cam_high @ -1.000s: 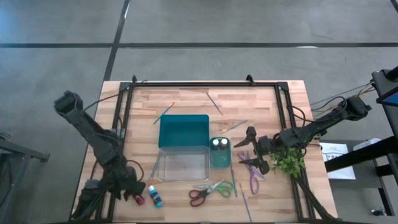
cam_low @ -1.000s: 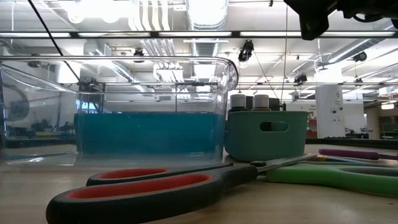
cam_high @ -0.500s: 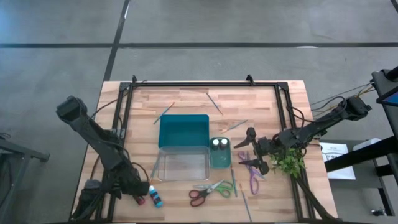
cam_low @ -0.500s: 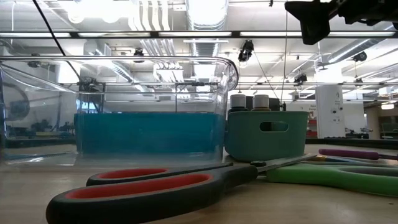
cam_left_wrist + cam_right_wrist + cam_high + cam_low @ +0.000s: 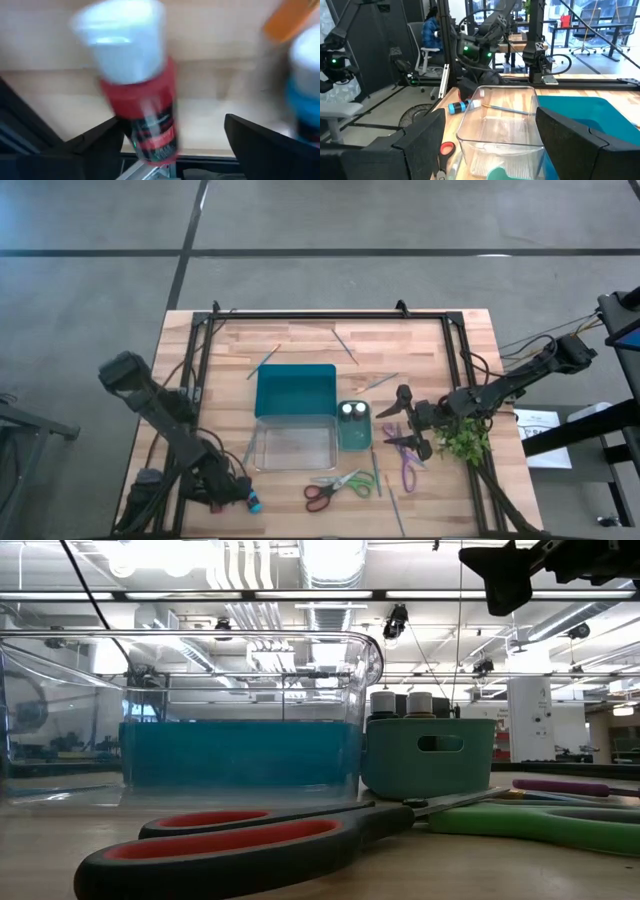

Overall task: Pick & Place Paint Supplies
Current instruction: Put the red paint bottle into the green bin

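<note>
**Me:** Paint supplies lie all over my table. The red bottle (image 5: 145, 115) sits at the near left corner, right between the spread fingers of my left gripper (image 5: 225, 492), which are parted wide on either side of it and not pressing it. Whether it lies flat or tilts, I cannot tell.

**Partner:** And the blue one?

**Me:** The blue bottle (image 5: 252, 503) lies just beside the red one, towards the middle of the table, with its white cap pointing away from the near edge. Two more bottles (image 5: 352, 409), white caps up, stand inside the small teal cup (image 5: 354, 440), which is pressed against the right side of the clear container (image 5: 292, 446). The teal container (image 5: 296, 389) sits just behind the clear one.

**Partner:** Scissors, brushes?

**Me:** The red-green scissors (image 5: 338, 486) lie on the near side of the clear container. The purple scissors (image 5: 405, 463) lie to the right of the cup. Thin brushes (image 5: 345, 344) are scattered over the far half of the table, and others lie near the red-green scissors.

**Partner:** Your other arm?

**Me:** My right gripper (image 5: 404, 431) hangs above the purple scissors with its fingers apart, holding nothing. A green plant sprig (image 5: 463, 442) lies just to its right, near the table's right edge.
</note>
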`<state>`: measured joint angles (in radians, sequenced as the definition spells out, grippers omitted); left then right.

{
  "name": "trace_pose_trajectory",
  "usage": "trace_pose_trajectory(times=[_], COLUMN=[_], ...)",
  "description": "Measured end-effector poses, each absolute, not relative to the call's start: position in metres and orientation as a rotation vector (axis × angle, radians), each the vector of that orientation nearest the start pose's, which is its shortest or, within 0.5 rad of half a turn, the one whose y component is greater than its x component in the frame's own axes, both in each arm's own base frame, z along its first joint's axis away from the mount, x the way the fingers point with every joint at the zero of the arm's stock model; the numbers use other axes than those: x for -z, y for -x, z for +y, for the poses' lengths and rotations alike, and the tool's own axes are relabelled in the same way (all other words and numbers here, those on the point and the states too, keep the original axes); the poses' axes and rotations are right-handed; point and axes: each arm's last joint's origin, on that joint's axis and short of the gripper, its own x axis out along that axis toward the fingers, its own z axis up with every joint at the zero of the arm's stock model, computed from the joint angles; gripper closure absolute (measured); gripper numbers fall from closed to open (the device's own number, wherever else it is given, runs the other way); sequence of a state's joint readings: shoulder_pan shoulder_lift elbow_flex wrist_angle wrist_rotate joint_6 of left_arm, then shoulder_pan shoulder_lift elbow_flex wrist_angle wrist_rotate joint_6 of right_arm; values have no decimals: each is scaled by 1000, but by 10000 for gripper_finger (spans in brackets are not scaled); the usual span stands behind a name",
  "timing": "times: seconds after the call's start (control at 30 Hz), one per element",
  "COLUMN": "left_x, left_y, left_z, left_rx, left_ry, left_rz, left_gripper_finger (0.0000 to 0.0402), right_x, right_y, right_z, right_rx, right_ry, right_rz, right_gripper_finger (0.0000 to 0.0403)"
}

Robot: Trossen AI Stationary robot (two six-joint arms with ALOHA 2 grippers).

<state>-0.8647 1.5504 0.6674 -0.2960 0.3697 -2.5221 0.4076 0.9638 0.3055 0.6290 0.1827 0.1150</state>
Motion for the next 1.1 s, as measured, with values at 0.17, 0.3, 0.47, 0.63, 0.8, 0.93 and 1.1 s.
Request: trace_pose_trajectory(times=[0.17, 0.3, 0.47, 0.63, 0.8, 0.93, 1.1], left_x=[-122, -121, -121, -124, -133, -148, -175], left_y=[-152, -147, -143, -139, -136, -134, -137], left_z=[-204, -206, -206, -206, -207, -208, -205], left_rx=[-958, -943, -908, -837, -698, -544, -337], left_ry=[1536, 1511, 1474, 1421, 1386, 1371, 1381], left_rz=[1644, 1657, 1687, 1713, 1697, 1656, 1415], left_gripper_finger=[112, 165, 254, 298, 291, 260, 255], right_x=[-216, -217, -219, -221, -222, -226, -229], right_y=[-182, -182, -182, -182, -182, -182, -181], right_z=[73, 73, 73, 73, 73, 74, 74], right_rx=[-223, -223, -224, -225, -228, -262, -289], right_ry=[-110, -115, -124, -130, -116, -106, -107], right_rz=[32, 23, 0, -13, -31, -65, -97], right_gripper_finger=[94, 94, 94, 94, 94, 94, 94])
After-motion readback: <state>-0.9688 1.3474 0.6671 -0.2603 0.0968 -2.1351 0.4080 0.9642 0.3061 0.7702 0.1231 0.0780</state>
